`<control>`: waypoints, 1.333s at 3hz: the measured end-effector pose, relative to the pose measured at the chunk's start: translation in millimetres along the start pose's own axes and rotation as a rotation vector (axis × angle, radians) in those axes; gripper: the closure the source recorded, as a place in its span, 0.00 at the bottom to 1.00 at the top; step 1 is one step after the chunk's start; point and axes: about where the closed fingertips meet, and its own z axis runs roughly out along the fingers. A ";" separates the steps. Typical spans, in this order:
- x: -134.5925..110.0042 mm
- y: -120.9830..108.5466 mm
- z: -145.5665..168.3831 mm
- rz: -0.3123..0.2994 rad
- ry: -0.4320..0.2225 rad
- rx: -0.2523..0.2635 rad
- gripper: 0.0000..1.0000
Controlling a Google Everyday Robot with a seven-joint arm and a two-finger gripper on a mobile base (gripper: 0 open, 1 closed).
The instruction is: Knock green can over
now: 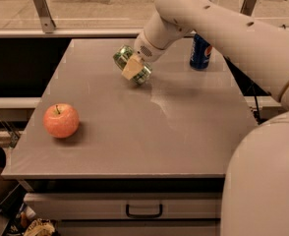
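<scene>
The green can [143,74] is tipped on its side at the back middle of the grey table [134,132], its silver top pointing to the far left. My gripper [133,67] reaches in from the right and is shut on the can, with a tan finger pad [132,68] lying across the can's middle. The can's far side is hidden behind the pad and the wrist.
A blue Pepsi can [200,52] stands upright at the back right, behind my arm. A red apple [61,120] sits near the table's front left. My white arm [243,43] spans the right side. A drawer handle [144,211] is below the front edge.
</scene>
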 end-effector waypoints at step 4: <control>18.2 20.1 3.1 -0.033 0.285 -0.050 1.00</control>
